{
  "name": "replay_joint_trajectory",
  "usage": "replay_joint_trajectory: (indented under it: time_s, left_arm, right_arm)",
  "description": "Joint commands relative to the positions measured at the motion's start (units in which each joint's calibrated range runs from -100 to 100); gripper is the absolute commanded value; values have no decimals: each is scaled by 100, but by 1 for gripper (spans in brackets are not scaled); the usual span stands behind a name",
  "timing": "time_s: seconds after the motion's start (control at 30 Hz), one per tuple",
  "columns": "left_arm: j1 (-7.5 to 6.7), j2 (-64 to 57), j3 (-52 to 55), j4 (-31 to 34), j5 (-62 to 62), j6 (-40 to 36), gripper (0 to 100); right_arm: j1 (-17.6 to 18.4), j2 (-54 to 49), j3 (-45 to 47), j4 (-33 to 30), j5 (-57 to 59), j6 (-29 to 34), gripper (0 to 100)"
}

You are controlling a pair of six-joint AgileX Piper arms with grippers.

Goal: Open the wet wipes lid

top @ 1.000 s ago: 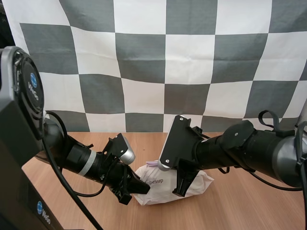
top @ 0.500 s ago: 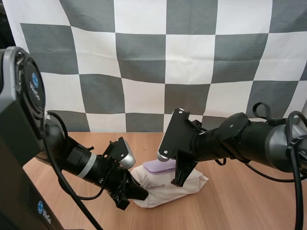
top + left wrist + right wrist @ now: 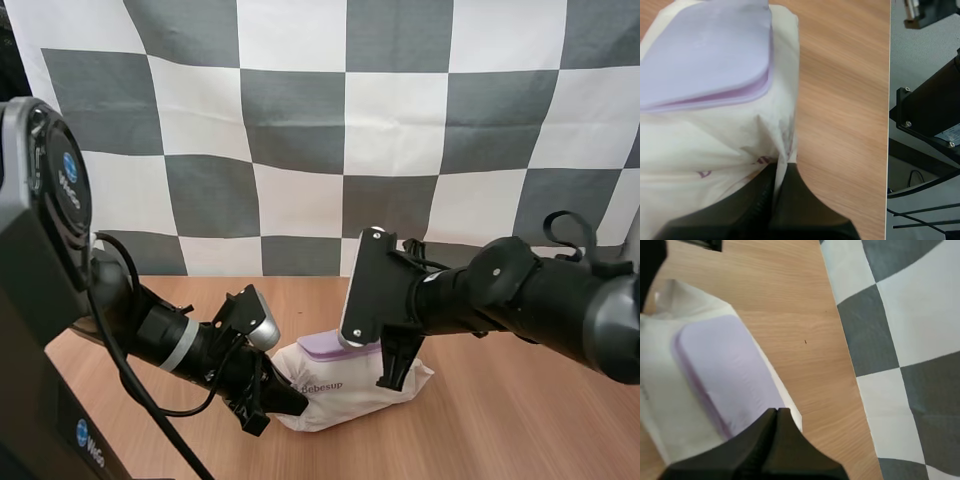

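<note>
Left hand point(image 3: 776, 174) pinching pack point(image 3: 705, 142), right hand point(image 3: 775, 414) closed — at lid point(image 3: 722, 372)

Light-brown wooden tabletop point(image 3: 520, 430), fine straight grain, matte, evenly lit, a small dark speck point(image 3: 805, 342) on the wood in the right wrist view

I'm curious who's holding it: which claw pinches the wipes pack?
The left gripper pinches the pack at its end; the right gripper, shut, sits by the lid.

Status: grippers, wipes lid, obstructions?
Left gripper shut on wet wipes pack, end seam. Right gripper shut, tip at lid edge. Lid looks closed. Nothing in the way.
</note>
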Motion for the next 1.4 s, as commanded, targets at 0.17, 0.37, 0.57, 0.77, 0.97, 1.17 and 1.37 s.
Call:
replay_joint_trajectory:
  time_s: [0.17,0.37,0.57,0.77,0.97,1.17,1.37]
  left_arm:
    - [-3,-1,-5,-41,0,94,0]
    - [-3,-1,-5,-38,0,94,0]
    - [-3,-1,-5,-38,0,94,0]
    - [-3,-1,-5,-38,0,94,0]
    - [-3,-1,-5,-38,0,94,0]
    - [-3,-1,-5,-38,0,94,0]
    - [-3,-1,-5,-38,0,94,0]
  right_arm:
    - [1,-122,12,-697,1749,381,0]
    - [1,-122,12,-591,1682,453,0]
    - [1,-54,12,-44,1509,106,0]
    - [1,286,12,122,1277,39,0]
    - [1,410,12,174,638,8,0]
    - [1,408,0,632,362,-5,0]
    - [1,635,0,1555,342,-5,0]
